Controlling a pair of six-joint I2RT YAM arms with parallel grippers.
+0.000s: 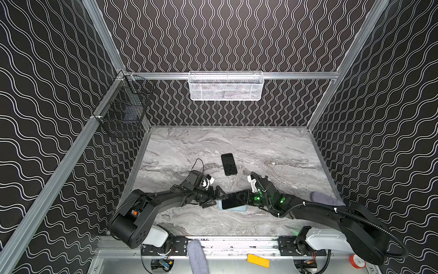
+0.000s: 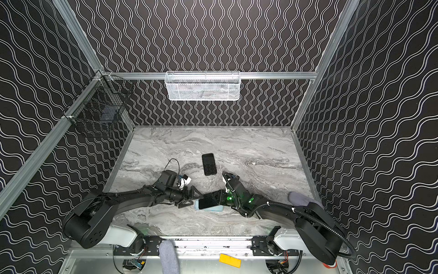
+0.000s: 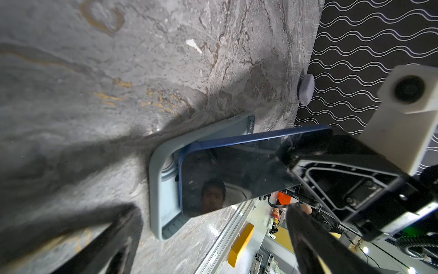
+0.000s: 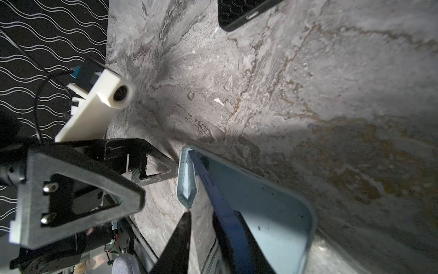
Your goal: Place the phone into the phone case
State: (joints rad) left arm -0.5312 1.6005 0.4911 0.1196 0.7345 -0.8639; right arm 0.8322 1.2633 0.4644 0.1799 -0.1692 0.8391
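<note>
Top views: show only a thin strip of the pale blue phone case (image 1: 239, 210) near the front edge of the marble table (image 1: 272, 147), hidden otherwise under the dark-screened phone (image 1: 233, 201). Give no way to judge the phone's tilt. Place the left gripper (image 1: 221, 198), jaws spread wide, just beside the case's end, holding nothing. Lose the right gripper (image 1: 244, 197) fingertips, black against the black screen.

Left wrist view: reveals the phone (image 3: 237, 170) tilted, one short end down inside the case (image 3: 163, 189), the other raised at the right gripper (image 3: 303, 151). Cuts off both left fingers (image 3: 118, 237) at the frame edge.

Right wrist view: adds the phone's blue edge (image 4: 213, 187) between slightly parted jaws, a gap visible between one finger (image 4: 182, 237) and that edge. Crops a second black phone (image 4: 241, 14), flat on the table farther back, well apart.
</note>
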